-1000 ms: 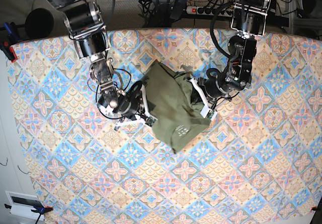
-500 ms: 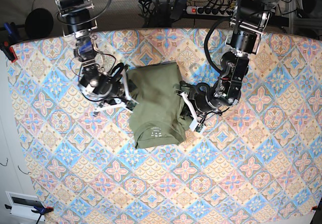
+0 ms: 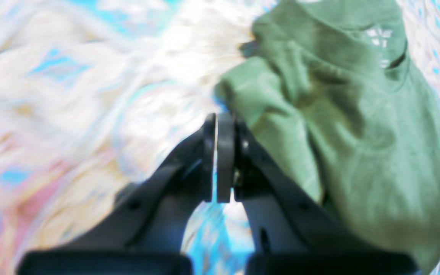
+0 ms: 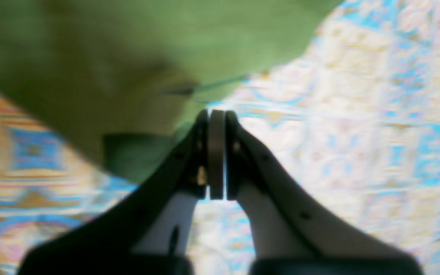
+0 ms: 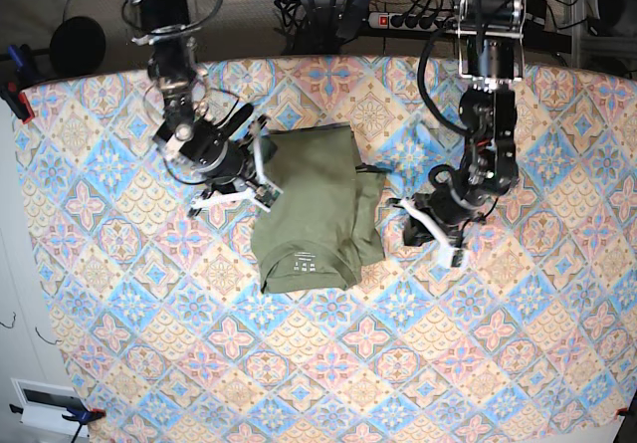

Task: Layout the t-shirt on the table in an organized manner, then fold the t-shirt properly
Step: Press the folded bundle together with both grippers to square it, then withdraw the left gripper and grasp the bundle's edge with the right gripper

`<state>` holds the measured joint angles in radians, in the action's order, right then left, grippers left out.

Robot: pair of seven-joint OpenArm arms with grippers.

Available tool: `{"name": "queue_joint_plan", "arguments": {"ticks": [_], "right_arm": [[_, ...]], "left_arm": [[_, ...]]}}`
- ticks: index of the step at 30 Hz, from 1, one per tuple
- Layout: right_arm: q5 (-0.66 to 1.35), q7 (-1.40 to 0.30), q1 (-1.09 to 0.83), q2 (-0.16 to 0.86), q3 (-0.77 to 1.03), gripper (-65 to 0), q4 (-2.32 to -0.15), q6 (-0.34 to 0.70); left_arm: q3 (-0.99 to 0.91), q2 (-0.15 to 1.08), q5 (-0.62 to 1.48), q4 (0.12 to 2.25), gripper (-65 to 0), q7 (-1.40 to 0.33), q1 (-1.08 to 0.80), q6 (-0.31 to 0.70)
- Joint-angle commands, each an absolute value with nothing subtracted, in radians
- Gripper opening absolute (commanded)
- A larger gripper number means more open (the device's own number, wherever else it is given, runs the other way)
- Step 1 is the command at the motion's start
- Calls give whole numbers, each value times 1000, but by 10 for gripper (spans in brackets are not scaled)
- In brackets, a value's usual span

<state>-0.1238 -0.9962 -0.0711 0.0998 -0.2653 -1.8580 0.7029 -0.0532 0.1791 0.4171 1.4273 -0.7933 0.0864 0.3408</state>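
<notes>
The olive-green t-shirt (image 5: 309, 209) lies bunched in a rough rectangle on the table (image 5: 448, 363), neck label toward the front edge. My right gripper (image 5: 261, 174) is shut at the shirt's left edge. In the right wrist view its tips (image 4: 214, 114) meet right beside the t-shirt (image 4: 109, 57), with no cloth visible between the pads. My left gripper (image 5: 423, 226) is shut, a short way right of the shirt. In the left wrist view its tips (image 3: 220, 118) are pressed together with nothing between them, and the t-shirt (image 3: 357, 133) spreads to their right over the table (image 3: 71, 95).
A power strip (image 5: 403, 20) and cables lie behind the table's far edge. A red clamp (image 5: 15, 95) grips the table's left edge. A white box (image 5: 45, 403) sits off the front-left corner. Patterned cloth spreads wide in front of the shirt.
The shirt has slid left and turned, so its label now faces the front. My left gripper has drawn away to the right, off the shirt. My right gripper moved up and left.
</notes>
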Motion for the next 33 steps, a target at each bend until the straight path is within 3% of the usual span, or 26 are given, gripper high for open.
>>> {"name": "queue_joint_plan", "arguments": {"ticks": [1, 11, 26, 33], "right_arm": [[-110, -967, -54, 77, -263, -650, -1883, 698], [-110, -969, -51, -157, -272, -650, -1791, 698], [-110, -941, 130, -157, -318, -649, -1471, 698], [-110, -941, 206, -157, -464, -649, -1333, 698]], "left_arm": [[-87, 183, 430, 1468, -650, -774, 87, 346], [-216, 183, 430, 1653, -650, -776, -124, 346], [-229, 183, 432, 1738, -650, -776, -226, 346], [-228, 183, 432, 1738, -650, -776, -228, 346]]}}
